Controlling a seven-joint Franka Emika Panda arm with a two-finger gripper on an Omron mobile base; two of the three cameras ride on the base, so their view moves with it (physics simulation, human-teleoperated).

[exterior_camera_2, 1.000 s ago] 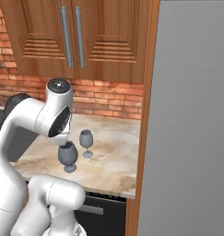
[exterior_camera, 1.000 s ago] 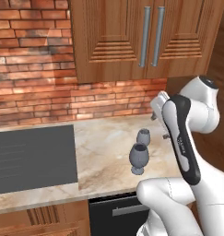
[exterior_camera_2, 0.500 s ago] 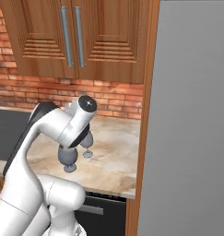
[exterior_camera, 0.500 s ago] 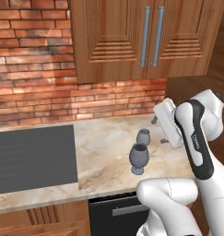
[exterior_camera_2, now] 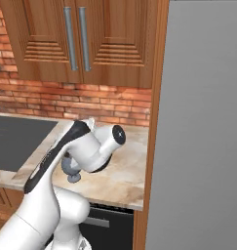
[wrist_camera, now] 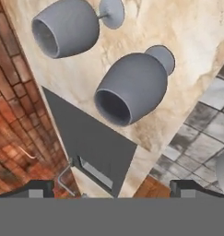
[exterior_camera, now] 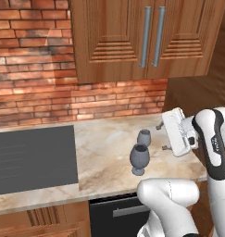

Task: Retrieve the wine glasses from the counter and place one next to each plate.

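Since the earlier frames the arm has swung down and rightward, bringing the gripper [exterior_camera: 165, 137] from above the far glass to the right of both glasses, with the hand turned to face them sideways; the glasses themselves have not shifted.

The two wine glasses stand upright on the table [exterior_camera: 104, 159], in its right half between the cooktop and the right edge. The nearer glass [exterior_camera: 139, 159] sits closer to the front edge, and the farther glass [exterior_camera: 144, 138] stands just behind it and a little to the right, near but apart. In the hand view both bowls show mouth-on (the view is rolled, so the glasses appear to lie on their sides): the nearer glass [wrist_camera: 130, 87] is roughly central and the farther one [wrist_camera: 67, 27] is toward the top left.

The jaws stand wide and hold nothing, their tips higher than the glasses and still apart from them.

The step in hand looks like the approach for the first pick. The next move likely calls for advancing along the hand's axis until one bowl or stem lies between the tips, without nudging the neighbouring glass, then closing gently. No plate is identifiable here, so a drive would probably follow.

The dark cooktop [exterior_camera: 33, 159] fills the table's left part, with the brick backsplash [exterior_camera: 49, 92] behind.
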